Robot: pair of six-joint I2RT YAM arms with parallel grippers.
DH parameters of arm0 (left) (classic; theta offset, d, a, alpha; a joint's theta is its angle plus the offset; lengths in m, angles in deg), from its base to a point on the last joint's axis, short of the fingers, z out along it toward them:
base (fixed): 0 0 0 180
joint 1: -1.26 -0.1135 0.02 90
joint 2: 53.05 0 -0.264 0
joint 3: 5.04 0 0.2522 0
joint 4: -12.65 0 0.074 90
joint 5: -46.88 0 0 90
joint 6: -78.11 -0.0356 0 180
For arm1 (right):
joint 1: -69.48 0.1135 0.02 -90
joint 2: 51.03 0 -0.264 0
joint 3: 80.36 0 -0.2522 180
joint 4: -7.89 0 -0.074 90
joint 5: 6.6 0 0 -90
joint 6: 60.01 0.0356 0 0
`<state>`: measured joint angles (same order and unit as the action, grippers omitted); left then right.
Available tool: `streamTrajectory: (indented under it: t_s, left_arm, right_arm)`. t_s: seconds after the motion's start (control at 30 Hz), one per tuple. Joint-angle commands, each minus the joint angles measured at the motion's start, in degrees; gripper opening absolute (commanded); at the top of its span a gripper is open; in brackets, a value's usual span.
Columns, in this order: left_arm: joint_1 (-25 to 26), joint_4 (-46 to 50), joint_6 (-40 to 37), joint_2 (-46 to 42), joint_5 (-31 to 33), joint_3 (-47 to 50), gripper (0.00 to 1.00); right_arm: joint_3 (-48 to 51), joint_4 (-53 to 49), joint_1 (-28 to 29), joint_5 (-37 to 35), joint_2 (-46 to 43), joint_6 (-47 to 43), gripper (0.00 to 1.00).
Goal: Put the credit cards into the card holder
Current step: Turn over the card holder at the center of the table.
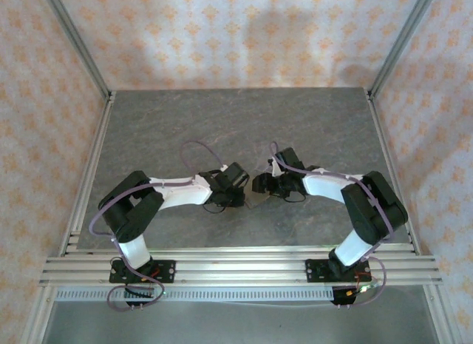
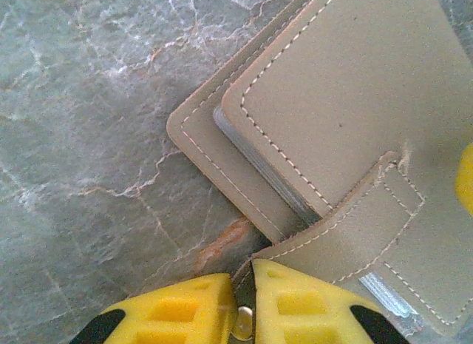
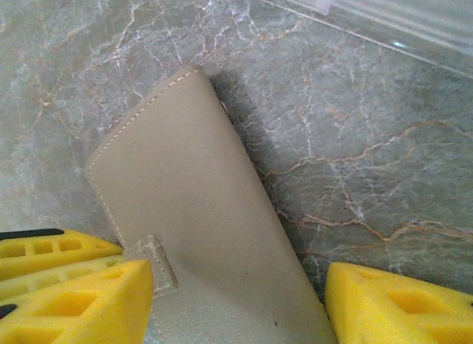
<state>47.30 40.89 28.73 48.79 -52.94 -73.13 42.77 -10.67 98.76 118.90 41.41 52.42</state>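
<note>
Tan card holder (image 1: 255,202) lies flat on the grey stone-patterned table (image 1: 185,129) at mid-frame in the top view. It sits where the left gripper (image 1: 240,196) and right gripper (image 1: 260,190) meet. Both black gripper bodies overhang it, so most of it is hidden. Its long axis and the spread of either gripper cannot be read here.

Left wrist view: the holder fills the upper right and is cut off by the top and right edges, so its full length is not visible. One rounded corner points to frame left. The upper stitched leaf sits offset over the lower one. Between the leaves show thin grey edges (image 2: 260,165); whether these are card edges or lining cannot be told. The left gripper's yellow fingers (image 2: 170,314) sit at the bottom edge, closed to a thin slit. The edge of the holder's stitched flap runs into that slit. A yellow patch (image 2: 465,177) is clipped by the right edge and cannot be identified.

Right wrist view: the holder's long axis runs from upper left to lower right. Its rounded end points upper left and its lower end is cut off by the bottom edge. A strap tab (image 3: 151,266) sits on its left side. The right gripper's fingers stand wide apart at lower left and lower right, with the holder filling the gap between them. Whether they press on it cannot be told. A clear plastic rack (image 3: 392,18) crosses the upper right corner, partly out of frame.
</note>
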Motion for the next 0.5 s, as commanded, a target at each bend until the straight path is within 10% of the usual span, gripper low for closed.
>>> streamTrajectory:
  t_s: [0.0,0.47]
  left_arm:
    - [0.8,3.9,0.6,9.9,2.0,4.2,0.16]
    - [1.8,2.1,1.6,13.3,1.7,4.0,0.16]
  right_arm:
    - [2.6,8.4,2.1,9.4,3.1,1.5,0.61]
    - [2.9,17.7,-0.2,19.2,0.0,7.5,0.38]
